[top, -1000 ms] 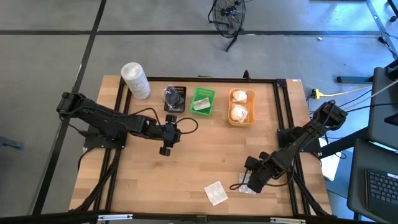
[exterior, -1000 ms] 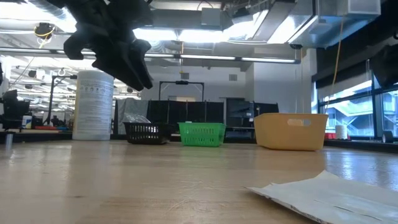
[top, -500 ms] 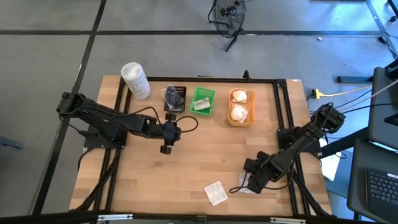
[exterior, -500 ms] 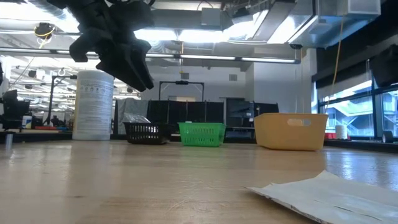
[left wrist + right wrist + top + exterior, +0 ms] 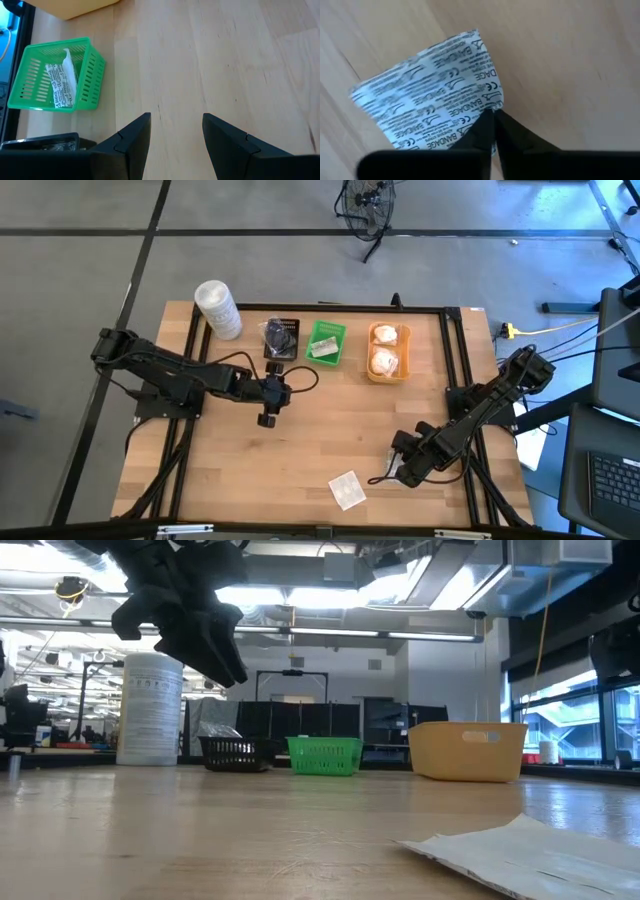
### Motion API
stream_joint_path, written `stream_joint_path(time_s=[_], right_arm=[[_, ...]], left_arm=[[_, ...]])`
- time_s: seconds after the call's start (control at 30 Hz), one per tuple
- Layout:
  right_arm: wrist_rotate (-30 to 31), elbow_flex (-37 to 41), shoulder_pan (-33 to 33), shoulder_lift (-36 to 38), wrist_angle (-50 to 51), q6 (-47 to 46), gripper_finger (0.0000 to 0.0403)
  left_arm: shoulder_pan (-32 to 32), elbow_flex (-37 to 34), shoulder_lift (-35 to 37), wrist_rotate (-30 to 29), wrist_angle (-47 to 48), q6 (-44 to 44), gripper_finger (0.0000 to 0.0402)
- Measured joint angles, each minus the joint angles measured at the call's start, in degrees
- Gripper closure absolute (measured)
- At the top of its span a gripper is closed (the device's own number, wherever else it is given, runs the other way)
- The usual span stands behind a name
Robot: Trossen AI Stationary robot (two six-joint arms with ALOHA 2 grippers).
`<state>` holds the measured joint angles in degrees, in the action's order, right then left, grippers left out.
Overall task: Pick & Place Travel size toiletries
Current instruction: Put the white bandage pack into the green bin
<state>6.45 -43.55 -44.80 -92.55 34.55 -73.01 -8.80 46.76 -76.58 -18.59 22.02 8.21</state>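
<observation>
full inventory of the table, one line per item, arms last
tub: 1, white, far-left corner of the table
black tray: 1, black, far edge right of the tub, dark clear-wrapped item inside
green tray: 1, green, far edge centre, one white sachet inside
orange tray: 1, orange, far edge right of the green tray, two white bundles inside
loose sachet: 1, white, flat on the wood near the front edge
bandage sachet: 1, white with printed text, at the right tool's tips
table: 1, light wood, black frame
left tool: open, empty, above the table's left-centre
right tool: shut on a corner of the bandage sachet, front right
</observation>
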Motion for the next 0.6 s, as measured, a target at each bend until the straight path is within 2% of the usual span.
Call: stream_joint_path(time_s=[0.27,0.6], right_arm=[[2.63,0.43,-0.09,1.88,-0.66,-0.16,0.0399],[16.38,0.44,3.45,6.45,-0.33,-0.07,0.0401]], left_arm=[[0.01,0.00,0.00,0.00,0.02,0.00,0.0226],[-0.18,0.02,0.00,0.22,0.04,-0.15,0.0226]])
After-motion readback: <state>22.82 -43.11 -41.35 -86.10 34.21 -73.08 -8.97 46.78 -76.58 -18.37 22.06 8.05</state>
